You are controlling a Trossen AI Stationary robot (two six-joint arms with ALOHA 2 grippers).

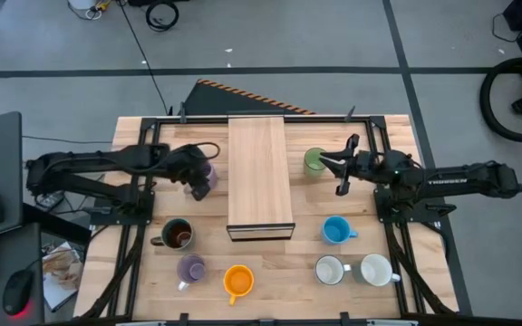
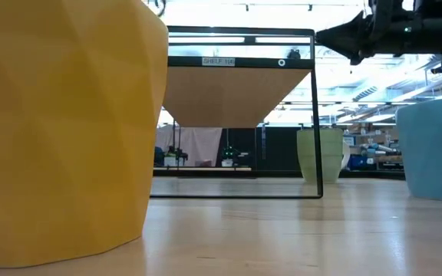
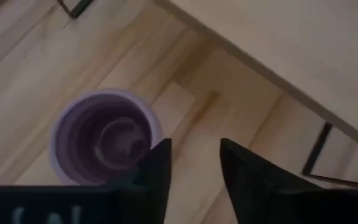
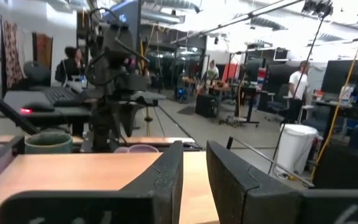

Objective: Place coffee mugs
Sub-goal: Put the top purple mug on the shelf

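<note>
1. While both arms reach in over the worktop [image 1: 270, 272], the wooden shelf [image 1: 259, 177] stands in the middle and serves as the landmark for everything else.
2. Left pincer [image 1: 199, 184]: it sits just left of the shelf, right over a lilac mug [image 1: 205, 172]. In the left wrist view its two dark fingers [image 3: 157, 171] stand a narrow gap apart, with the lilac mug's rim [image 3: 101, 137] touching or just under the nearer finger; whether that finger presses the mug cannot be told.
3. Right pincer [image 1: 343, 165]: it hangs just right of the shelf, beside the green mug [image 1: 314, 162]. Its fingers [image 4: 166, 180] show a narrow gap with nothing between them.
4. Green mug: upright on the worktop, close against the shelf's right edge, between the shelf and the right pincer.
5. Dark brown mug [image 1: 178, 234]: left of the shelf's near end, handle pointing away from the shelf.
6. Second lilac mug [image 1: 190, 269]: nearer the front edge, left of the shelf's near end.
7. Orange mug [image 1: 238, 281]: in front of the shelf's near end, just beside the second lilac mug; it fills the left of the low view [image 2: 64, 130].
8. Blue mug [image 1: 336, 230]: right of the shelf's near end.
9. Two white mugs [image 1: 330, 270] and [image 1: 376, 270]: side by side, front right of the shelf, in front of the blue mug.
10. People stand in the room behind, far off in the right wrist view.
</note>
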